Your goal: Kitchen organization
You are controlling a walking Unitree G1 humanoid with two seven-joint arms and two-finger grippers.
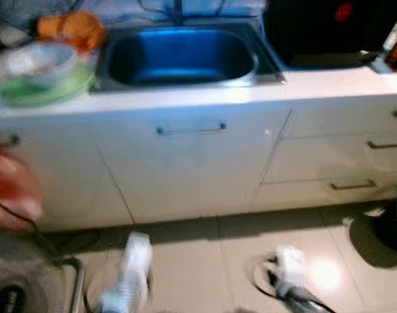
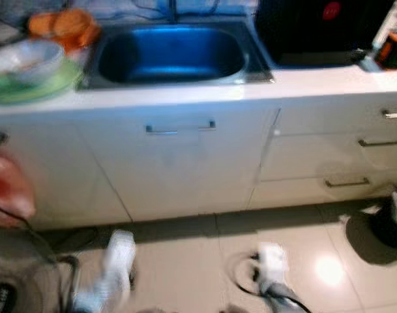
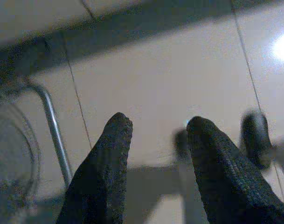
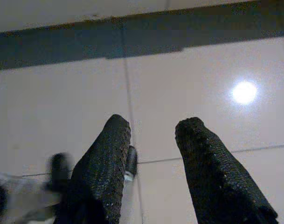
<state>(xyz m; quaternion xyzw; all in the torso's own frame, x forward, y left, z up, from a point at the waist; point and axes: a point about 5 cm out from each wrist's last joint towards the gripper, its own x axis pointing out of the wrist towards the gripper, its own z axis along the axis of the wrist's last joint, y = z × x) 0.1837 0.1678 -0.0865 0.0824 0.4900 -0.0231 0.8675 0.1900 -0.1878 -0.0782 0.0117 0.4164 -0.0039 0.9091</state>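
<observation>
A steel sink (image 1: 182, 55) is set in the white counter (image 1: 205, 94) ahead of me. Left of it, a pale bowl (image 1: 42, 60) rests on a green plate (image 1: 45, 90), with something orange (image 1: 71, 29) behind them. My left arm (image 1: 130, 274) and right arm (image 1: 286, 267) hang low and blurred over the tiled floor. In the left wrist view my left gripper (image 3: 158, 128) is open above the tiles, holding nothing. My right gripper (image 4: 153, 127) is also open and holds nothing, pointing down at the floor.
A black appliance (image 1: 328, 32) stands right of the sink. White cabinet doors with a handle (image 1: 190, 130) and drawers (image 1: 351, 184) face me. A fan (image 1: 22, 274) and a red blurred shape (image 1: 9, 186) are at my left. A dark object (image 1: 387, 228) stands on the floor at right.
</observation>
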